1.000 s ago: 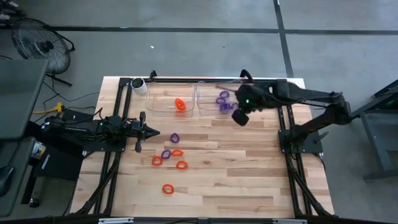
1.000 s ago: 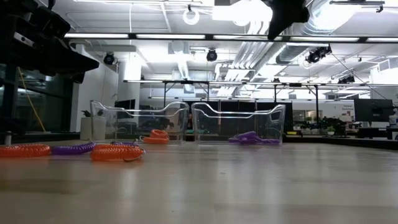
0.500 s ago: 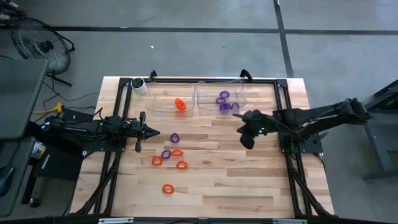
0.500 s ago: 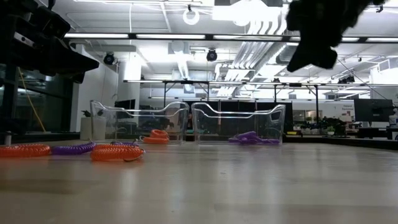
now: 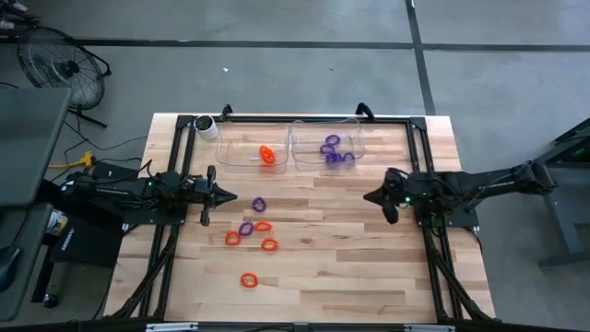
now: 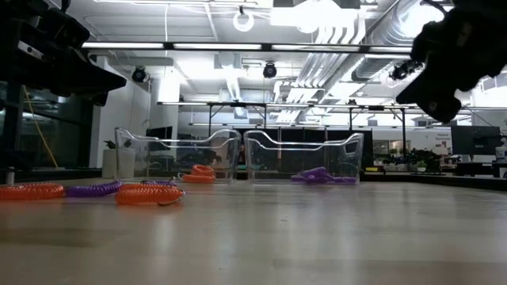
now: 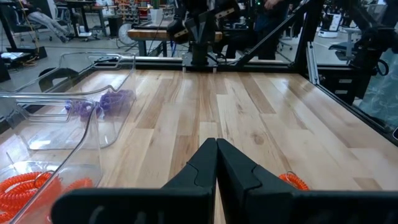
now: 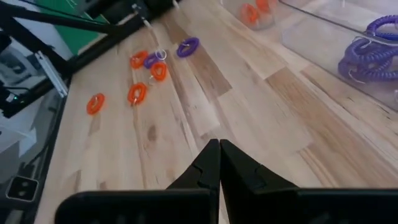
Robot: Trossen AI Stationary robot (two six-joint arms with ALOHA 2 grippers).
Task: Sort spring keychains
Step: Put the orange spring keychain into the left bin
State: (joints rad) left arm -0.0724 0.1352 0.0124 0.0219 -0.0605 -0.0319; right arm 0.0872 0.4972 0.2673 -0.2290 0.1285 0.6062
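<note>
Several coiled keychains lie loose on the table left of centre: purple ones (image 5: 259,204) (image 5: 246,228) and orange ones (image 5: 233,238) (image 5: 269,244) (image 5: 249,279). At the far edge, the left clear bin (image 5: 253,148) holds an orange keychain (image 5: 267,155) and the right clear bin (image 5: 324,148) holds purple ones (image 5: 334,152). My left gripper (image 5: 221,195) is shut and empty, just left of the loose group. My right gripper (image 5: 369,196) is shut and empty, right of centre, pointing toward the table's left side; its wrist view shows its shut tips (image 8: 219,149) over bare wood.
A white cup (image 5: 205,124) stands at the far left corner by the orange bin. Dark frame rails (image 5: 426,231) run along the table's left and right sides. Bare wood lies between the loose keychains and the right gripper and along the near edge.
My right gripper has drawn back from beside the purple bin toward the table's near and right side, sinking lower and turning until it points left across the table. The keychains lie where they were.
</note>
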